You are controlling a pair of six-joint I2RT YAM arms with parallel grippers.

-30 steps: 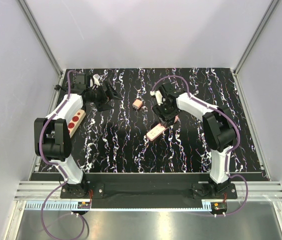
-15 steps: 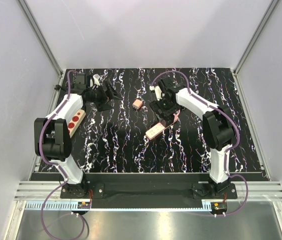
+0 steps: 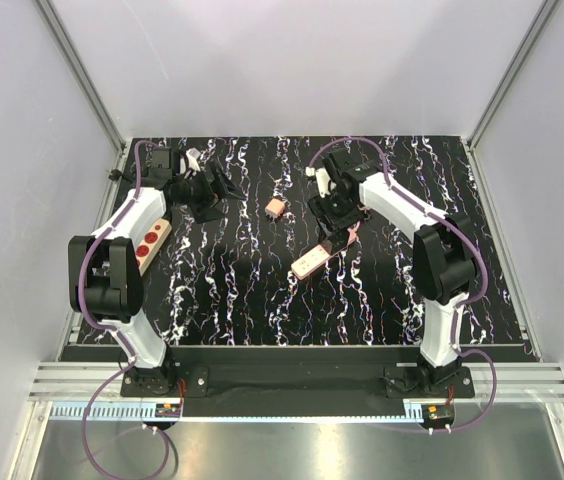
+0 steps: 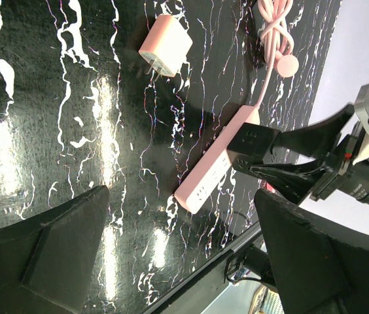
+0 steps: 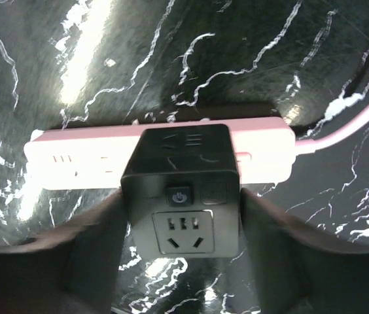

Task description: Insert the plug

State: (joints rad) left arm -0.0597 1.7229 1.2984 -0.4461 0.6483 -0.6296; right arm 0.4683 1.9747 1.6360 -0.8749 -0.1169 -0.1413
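The plug [image 3: 276, 207], small and pale pink, lies on the black marbled mat between the two arms; in the left wrist view the plug [image 4: 165, 46] lies prongs-down-left, untouched. My left gripper [image 3: 224, 188] hovers left of it, open and holding nothing [image 4: 181, 216]. The pink power strip [image 3: 314, 259] lies diagonally at mid-table. A black socket cube [image 5: 181, 196] sits on the pink strip [image 5: 80, 157], and my right gripper [image 5: 181, 222] has both fingers pressed against the cube's sides. From the left wrist, the cube [image 4: 255, 140] stands on the strip's far half.
A beige strip with red sockets [image 3: 152, 240] lies at the mat's left edge beside the left arm. The pink cord coil [image 4: 275, 29] lies beyond the strip's far end. The mat's near edge [image 4: 191, 281] runs far from the left gripper.
The right wrist has risen slightly over the strip. The left arm and the plug have not moved.
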